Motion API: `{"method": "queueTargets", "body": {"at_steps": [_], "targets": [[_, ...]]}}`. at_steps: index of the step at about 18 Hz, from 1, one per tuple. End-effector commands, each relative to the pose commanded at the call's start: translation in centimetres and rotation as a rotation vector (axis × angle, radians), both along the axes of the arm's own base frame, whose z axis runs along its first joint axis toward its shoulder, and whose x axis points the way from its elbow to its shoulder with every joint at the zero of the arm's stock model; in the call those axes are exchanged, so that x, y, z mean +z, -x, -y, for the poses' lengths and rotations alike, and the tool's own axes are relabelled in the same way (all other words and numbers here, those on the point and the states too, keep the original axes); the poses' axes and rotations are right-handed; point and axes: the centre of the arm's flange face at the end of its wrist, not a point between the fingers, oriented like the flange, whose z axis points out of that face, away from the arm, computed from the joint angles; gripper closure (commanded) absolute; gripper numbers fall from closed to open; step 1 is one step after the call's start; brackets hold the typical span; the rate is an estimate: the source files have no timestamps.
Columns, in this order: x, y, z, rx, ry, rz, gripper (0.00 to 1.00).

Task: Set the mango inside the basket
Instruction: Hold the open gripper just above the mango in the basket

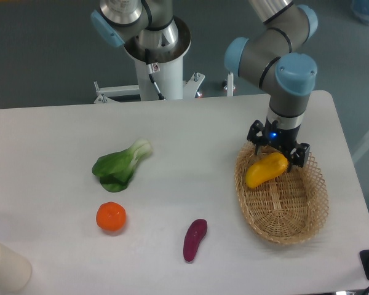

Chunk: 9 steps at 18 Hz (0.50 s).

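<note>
Over the far end of the shallow oval basket of tan woven wicker (283, 206), you have the black two-finger gripper (275, 157) pointing down with its fingers open near the smooth, elongated yellow-orange mango (265, 169). The mango lies tilted, its lower tip toward the basket's left rim; you cannot tell whether it already touches the weave. Well to the left of the basket on the white table (55, 141) you see a purple eggplant (194, 239), the nearest thing to it. Farther left sit a round orange fruit (111, 216) and a green leafy bok choy (120, 165), with the bok choy behind the orange.
</note>
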Motion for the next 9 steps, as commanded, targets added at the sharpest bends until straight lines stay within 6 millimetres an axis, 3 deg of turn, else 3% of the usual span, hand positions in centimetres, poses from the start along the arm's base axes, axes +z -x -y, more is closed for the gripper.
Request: {"method": "queueTargets", "body": {"at_steps": [9], "targets": [[0.5, 0.54, 0.76, -0.033, 0.005, -0.011, 0.0]]}}
